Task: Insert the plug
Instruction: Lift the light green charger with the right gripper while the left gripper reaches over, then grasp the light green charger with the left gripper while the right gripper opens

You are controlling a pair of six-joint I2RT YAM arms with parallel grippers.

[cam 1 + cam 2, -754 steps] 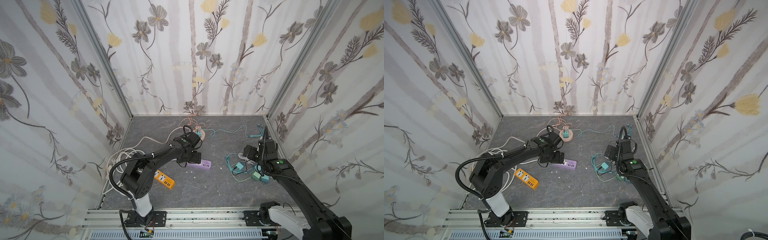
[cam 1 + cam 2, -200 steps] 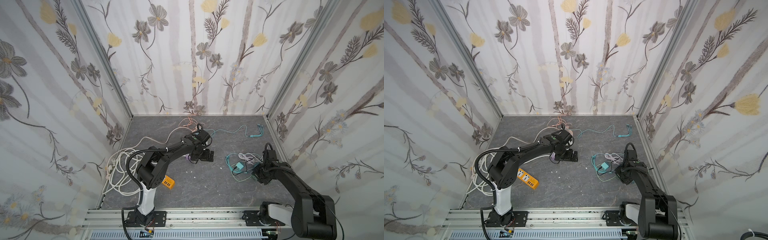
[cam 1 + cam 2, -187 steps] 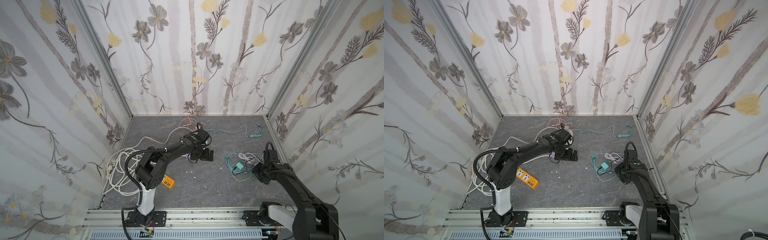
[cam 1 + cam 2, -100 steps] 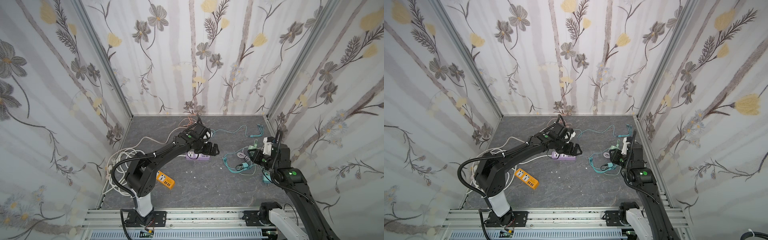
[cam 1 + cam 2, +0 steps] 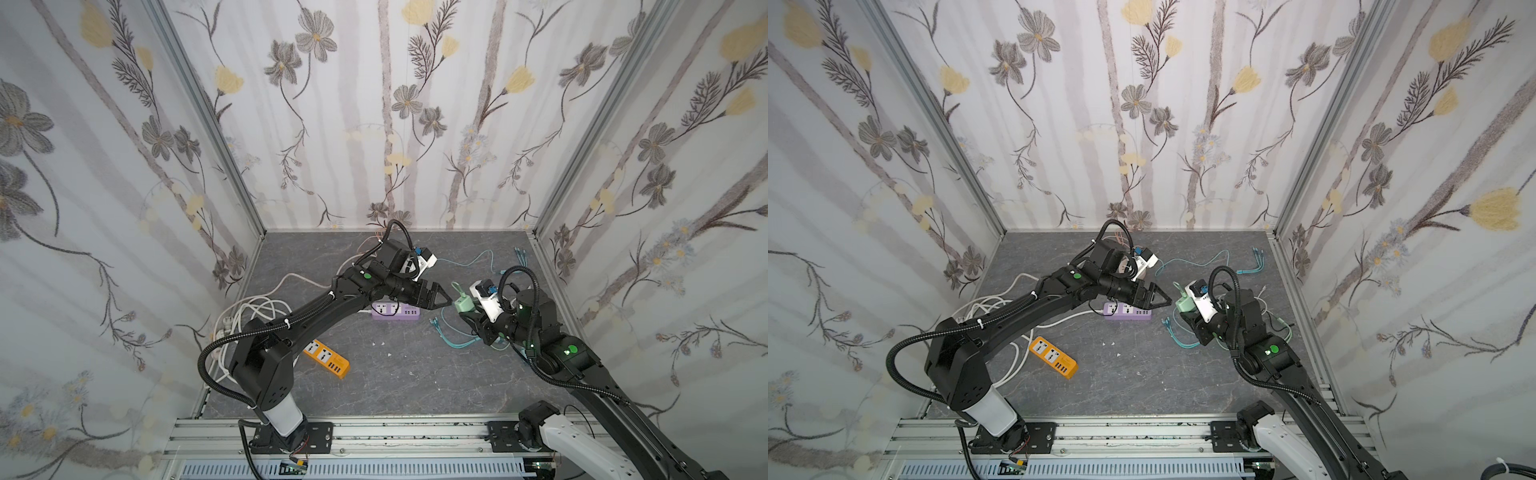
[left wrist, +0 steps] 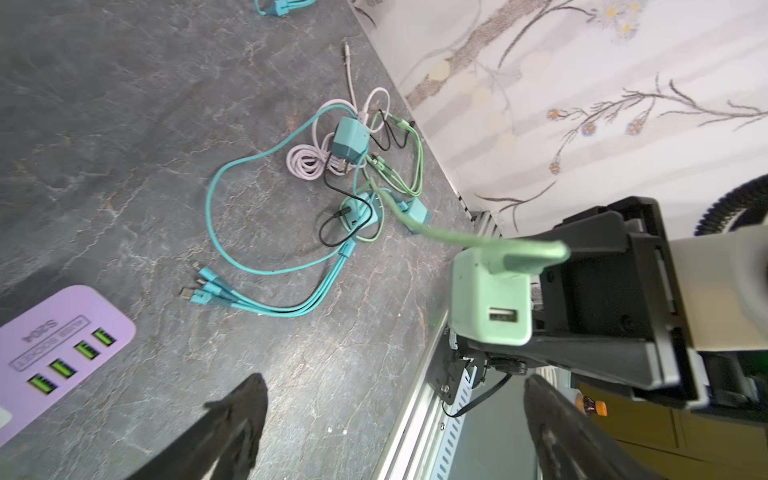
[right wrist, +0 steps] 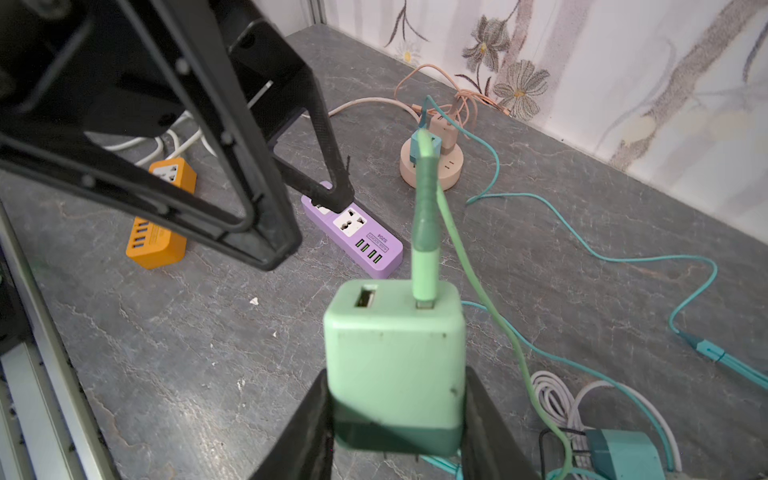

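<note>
A: Where is the plug at this moment?

B: The green charger is in the air, above the counter. The right claw is closed on its two sides, at the end nearest the wrist.

A: Why is it held in that way?

B: The face with the USB ports looks toward the right wrist camera, so I think the prongs are turned away from it. I cannot see them clearly. With this grip the right arm could perhaps push it into a socket.

A: And the left claw?

B: It holds nothing and its jaws are spread wide. In both top views it hovers just beside the charger, raised over the purple power strip. I judge it is there to take the charger from the port side, so that the prongs stay free.

A: What can disturb this?

B: A green cable is inserted in one port and stands out of that face. From there it runs down to the pile of teal cables near the wall. The left fingers must go around the body, not onto this cable.

A: Which socket is the target?

B: Probably the purple strip, because it lies between the arms and the socket I can see on it is free. The orange strip is nearer the left base, and the round socket at the back already carries plugs.
</note>
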